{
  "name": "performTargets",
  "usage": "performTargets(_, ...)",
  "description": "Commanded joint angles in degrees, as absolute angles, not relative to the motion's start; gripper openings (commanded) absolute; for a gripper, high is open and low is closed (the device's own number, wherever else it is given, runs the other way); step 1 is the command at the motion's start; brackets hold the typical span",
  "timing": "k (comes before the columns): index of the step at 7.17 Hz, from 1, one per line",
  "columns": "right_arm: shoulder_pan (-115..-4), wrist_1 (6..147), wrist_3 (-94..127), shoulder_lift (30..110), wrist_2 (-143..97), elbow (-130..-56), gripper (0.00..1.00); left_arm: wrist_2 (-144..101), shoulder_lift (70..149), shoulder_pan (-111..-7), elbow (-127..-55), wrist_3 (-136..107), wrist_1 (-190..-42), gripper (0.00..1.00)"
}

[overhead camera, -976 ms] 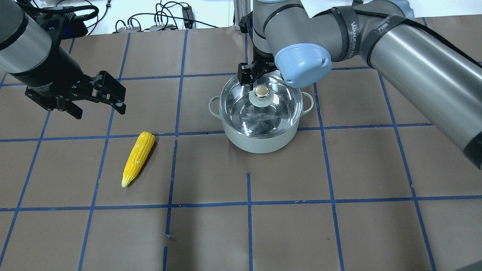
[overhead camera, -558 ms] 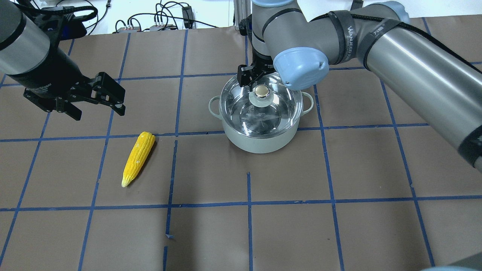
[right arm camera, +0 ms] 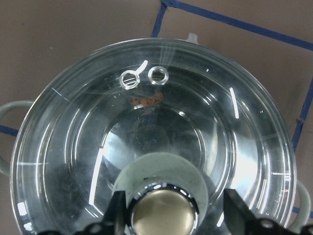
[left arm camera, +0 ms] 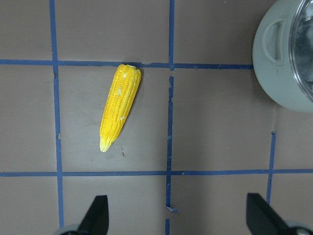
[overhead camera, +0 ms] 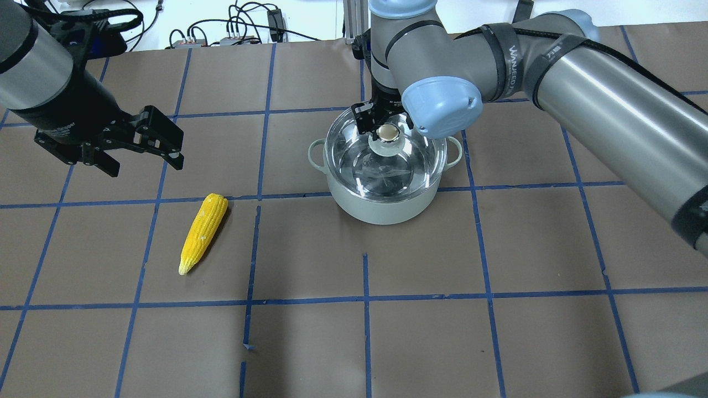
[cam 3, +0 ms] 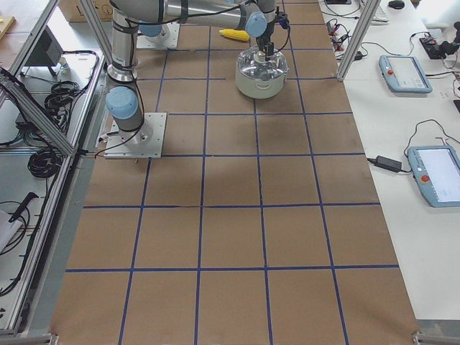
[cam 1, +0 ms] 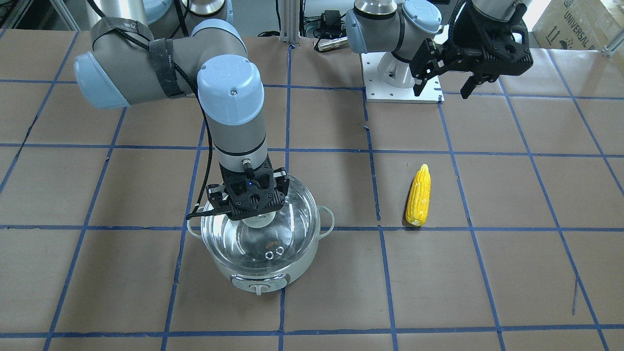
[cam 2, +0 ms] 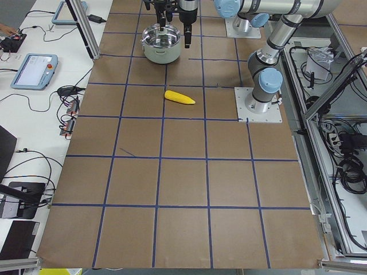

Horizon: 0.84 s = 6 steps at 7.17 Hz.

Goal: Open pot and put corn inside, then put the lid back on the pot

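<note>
The pale mint pot (overhead camera: 381, 207) stands on the table with the clear glass lid (overhead camera: 409, 166) on it. My right gripper (overhead camera: 385, 128) is open and straddles the lid's brass knob (right arm camera: 164, 215). A finger (right arm camera: 117, 210) shows on each side of the knob, with gaps. The yellow corn (overhead camera: 203, 232) lies on the table left of the pot, its point toward the near edge. My left gripper (overhead camera: 145, 165) is open and empty, and hovers above the table behind and left of the corn. The left wrist view shows the corn (left arm camera: 120, 106) and the pot's side (left arm camera: 281, 63).
Brown paper with a blue tape grid (overhead camera: 365, 298) covers the table. The left arm's white base plate (cam 1: 402, 92) sits at the robot's side. Cables and small boxes (overhead camera: 232, 33) lie past the far edge. Tablets (cam 3: 406, 72) lie on side benches.
My right gripper has barely moved over the lid, and its fingers still flank the knob. The left gripper, corn and pot have stayed put.
</note>
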<state>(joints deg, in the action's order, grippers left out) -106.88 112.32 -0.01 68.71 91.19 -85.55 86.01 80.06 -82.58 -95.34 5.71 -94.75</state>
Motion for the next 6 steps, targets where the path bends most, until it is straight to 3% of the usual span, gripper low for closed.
performTargets(1,-106.9,112.3,0.0,68.8,91.2,-85.5,0.54,85.9,80.1,-82.6,-95.4,5.7,-94.7,1.0)
performTargets(4,-106.9,112.2,0.1,68.8,91.3,-85.4,0.43,85.8,80.5,-82.4,-95.4,5.7,-94.7,1.0)
performTargets(6,-106.9,111.7,0.3,68.9,91.3,-84.6,0.43,85.7,80.9,-82.1,-95.4,5.8,-94.6,1.0)
